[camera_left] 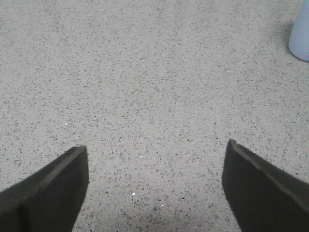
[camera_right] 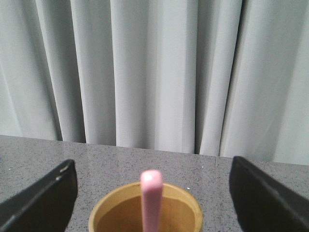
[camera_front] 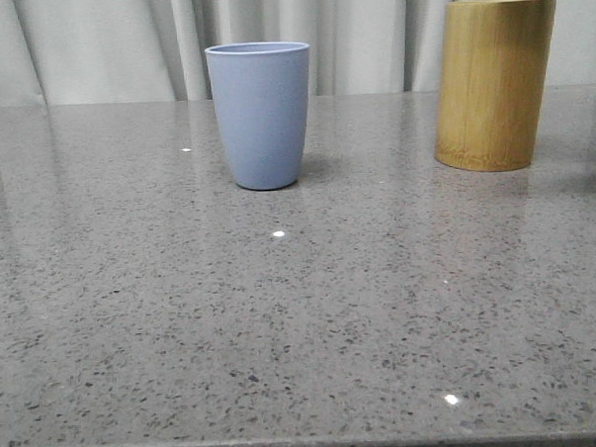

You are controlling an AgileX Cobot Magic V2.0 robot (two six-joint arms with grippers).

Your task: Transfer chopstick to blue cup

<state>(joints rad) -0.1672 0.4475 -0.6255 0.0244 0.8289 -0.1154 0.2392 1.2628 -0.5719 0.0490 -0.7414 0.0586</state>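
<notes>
Your right gripper point(camera_right: 153, 193) is spread wide, holding nothing; the chopstick point(camera_right: 151, 200) stands between its fingers, top end poking out of the bamboo holder point(camera_right: 145, 212) just beneath. Your left gripper point(camera_left: 155, 181) is also wide apart and unloaded, over bare grey table point(camera_left: 145, 87); the blue cup point(camera_left: 300, 34) sits well off to one side ahead of it, upright, apart from the holder in the front view.

No readable text, labels, brands, numbers or signs appeared anywhere; the blue cup point(camera_front: 261, 114), bamboo cylinder point(camera_front: 494, 81) and speckled table point(camera_front: 283, 333) were all unmarked.
</notes>
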